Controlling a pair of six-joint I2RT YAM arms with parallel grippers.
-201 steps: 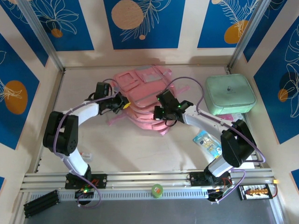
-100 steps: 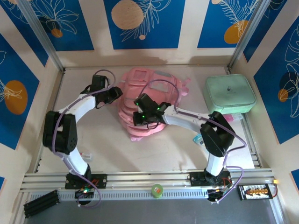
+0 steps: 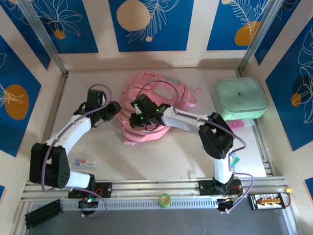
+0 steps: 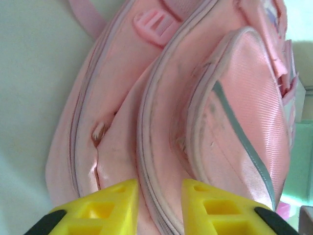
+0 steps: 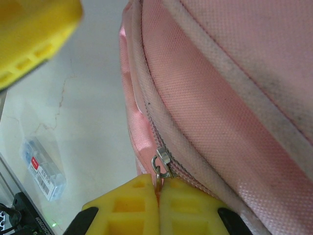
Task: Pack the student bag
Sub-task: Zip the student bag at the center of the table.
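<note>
Bag [image 3: 181, 98], centre: pink, grey trim [image 4: 239, 132], silver zip pull [image 5: 161, 166].
Case [image 3: 241, 98], right: mint green.
Counter [image 3: 146, 156]: pale beige.
Walls [image 3: 146, 24]: blue panels, orange and tan discs, white leaf outlines.
Left hand [image 4: 159, 191] and right hand [image 5: 157, 191]: yellow fingers.
Arms [image 3: 73, 128]: white links, black joints.

A pale, faintly cracked worktop [image 3: 146, 156] sits boxed in by beige walls. The back wall [image 3: 102, 29] and both side walls [image 3: 19, 93] carry deep blue panels with white leaf drawings and orange discs. Slanting metal posts [image 3: 44, 36] mark the far corners, and an aluminium rail [image 3: 156, 186] runs along the near edge under even light.
</note>
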